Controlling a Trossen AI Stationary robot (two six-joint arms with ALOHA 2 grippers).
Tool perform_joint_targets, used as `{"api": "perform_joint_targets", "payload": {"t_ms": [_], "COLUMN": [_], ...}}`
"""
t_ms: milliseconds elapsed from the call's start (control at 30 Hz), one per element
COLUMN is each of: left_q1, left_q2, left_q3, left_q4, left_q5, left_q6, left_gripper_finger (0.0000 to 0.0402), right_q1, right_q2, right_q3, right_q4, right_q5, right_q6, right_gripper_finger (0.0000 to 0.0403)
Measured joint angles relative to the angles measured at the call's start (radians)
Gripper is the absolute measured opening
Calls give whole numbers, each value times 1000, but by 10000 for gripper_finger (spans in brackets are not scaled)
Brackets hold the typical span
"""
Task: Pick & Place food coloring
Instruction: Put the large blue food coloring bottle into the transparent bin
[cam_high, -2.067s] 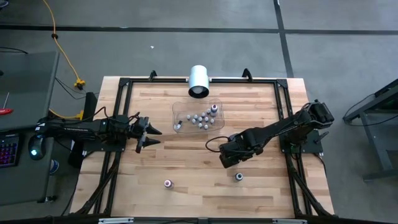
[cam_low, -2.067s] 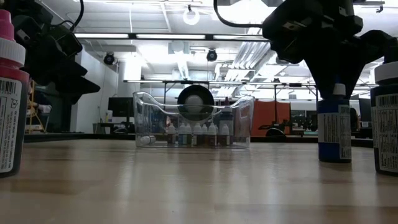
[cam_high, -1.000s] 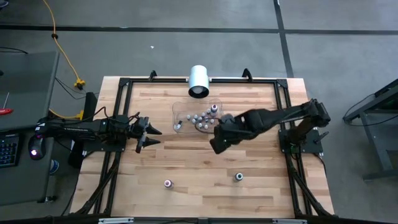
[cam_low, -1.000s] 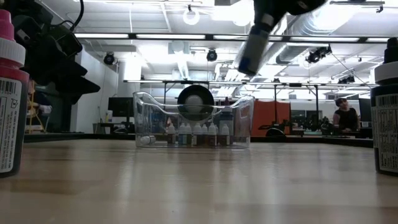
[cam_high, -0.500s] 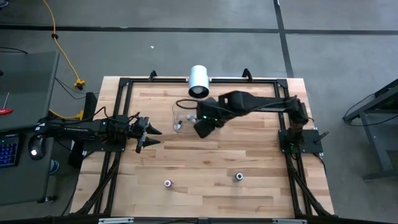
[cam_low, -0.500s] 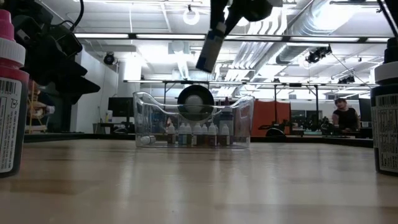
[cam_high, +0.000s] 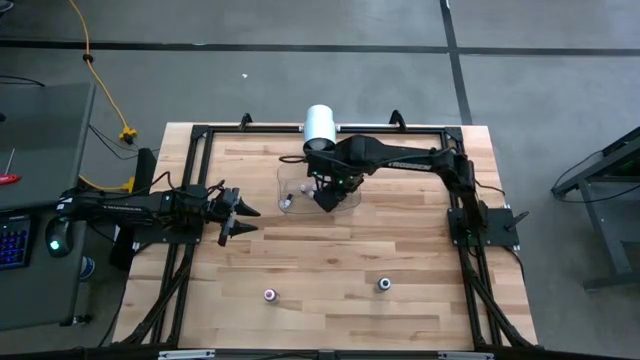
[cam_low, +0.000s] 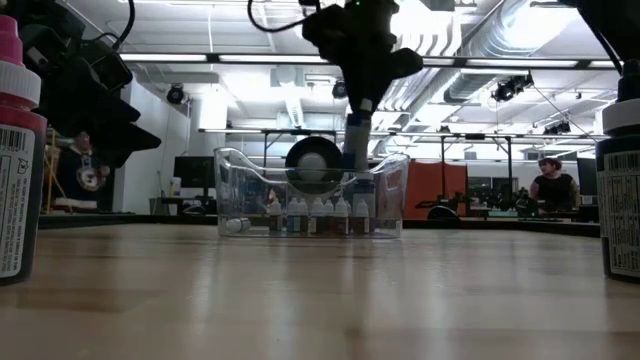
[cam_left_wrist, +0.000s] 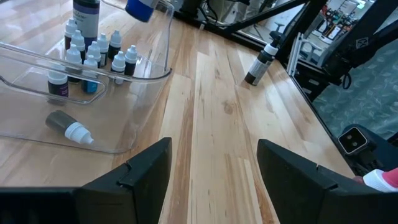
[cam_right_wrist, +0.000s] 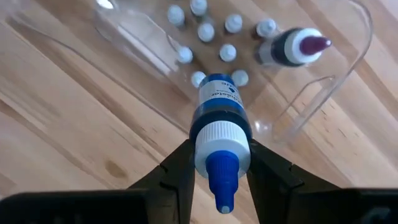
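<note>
High view: right gripper (cam_high: 325, 196) over clear tray (cam_high: 291, 172) at table far-centre, positioned for drop-in | R jaws clamped on blue food coloring bottle (cam_right_wrist: 219, 121), cap toward wrist cam | small bottles (cam_left_wrist: 93, 53) grouped in tray | left gripper (cam_high: 240, 212) spread wide, empty, parked left | two bottles (cam_high: 270, 295) near edge, not yet collected

The bottle (cam_right_wrist: 221, 115) in the black right gripper (cam_right_wrist: 219, 165) has a blue body, a white collar and a blue tip. In the clear tray (cam_high: 285, 180) stand small white-capped bottles (cam_right_wrist: 227, 52) and a larger dark one with a purple-red tip (cam_right_wrist: 292, 47). The table (cam_high: 300, 260) is pale striped wood with a black frame. A white cylinder (cam_high: 319, 125) lies at its far edge. The left gripper (cam_high: 243, 214) is black.
</note>
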Motion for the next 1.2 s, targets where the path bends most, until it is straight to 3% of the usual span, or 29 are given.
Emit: {"api": "perform_joint_targets", "payload": {"t_ms": [667, 1200], "left_q1": [0, 0], "left_q2": [0, 0], "left_q3": [0, 0], "left_q4": [0, 0], "left_q5": [0, 0], "left_q6": [0, 0], "left_gripper_finger": [234, 234], "right_q1": [-46, -51], "right_q2": [53, 61], "right_q3": [-2, -197], "right_q4": [-33, 97], "right_q5": [-17, -81], "right_q6": [-30, -7], "right_gripper_finger": [113, 114]}}
